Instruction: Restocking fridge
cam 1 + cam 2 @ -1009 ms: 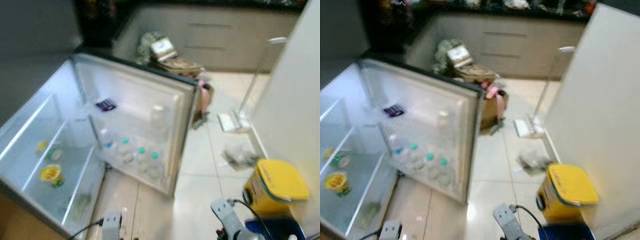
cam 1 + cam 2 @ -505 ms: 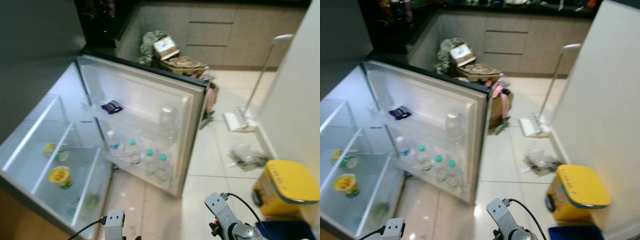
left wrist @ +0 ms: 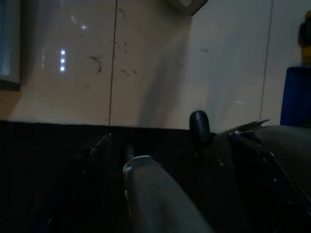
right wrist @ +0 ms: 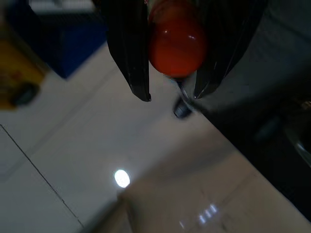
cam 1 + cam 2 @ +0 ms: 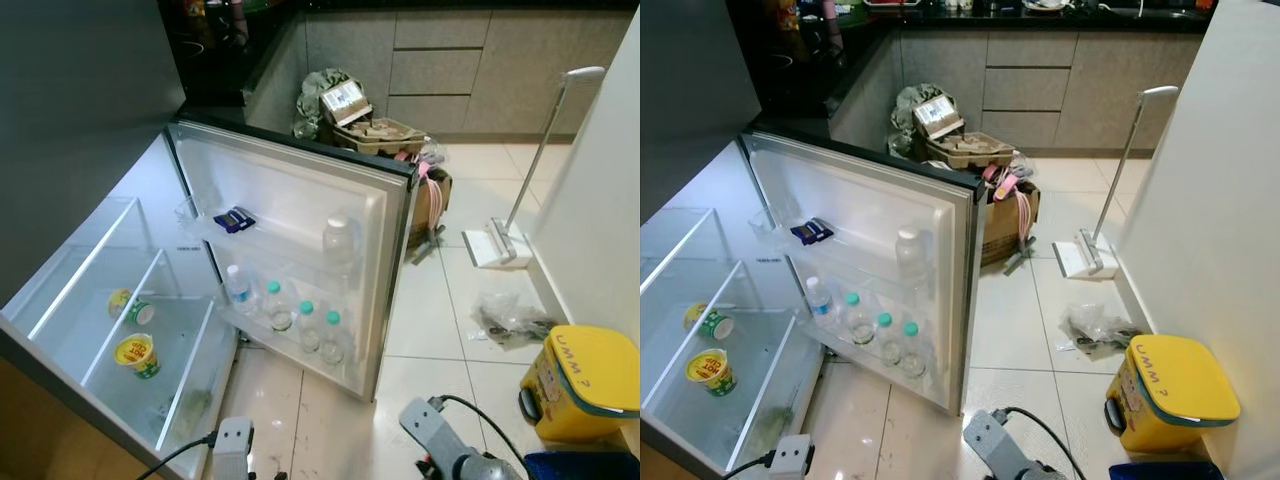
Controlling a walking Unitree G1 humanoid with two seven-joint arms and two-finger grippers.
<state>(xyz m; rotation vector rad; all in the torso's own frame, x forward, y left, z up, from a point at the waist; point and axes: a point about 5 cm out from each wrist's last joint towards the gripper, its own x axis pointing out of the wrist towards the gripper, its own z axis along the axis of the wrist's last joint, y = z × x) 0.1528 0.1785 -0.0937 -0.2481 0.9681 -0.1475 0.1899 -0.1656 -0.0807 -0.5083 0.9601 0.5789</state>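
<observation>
While the fridge door (image 5: 300,230) is standing open, I am carrying a red ball-like item (image 4: 176,41), clenched in the right gripper (image 4: 172,94) low above the floor, for restocking; left jaws' state I cannot tell.

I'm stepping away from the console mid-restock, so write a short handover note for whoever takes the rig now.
Right gripper: shut on a round red-orange item, held low over the floor.
Left gripper: hangs idle, dark view, finger state unclear.
Fridge: open. Two cups lie on the lower shelf; the door rack holds several water bottles and a small dark packet above.
Done: item picked up.
Left: step up to the fridge and place the item on a shelf.
</observation>
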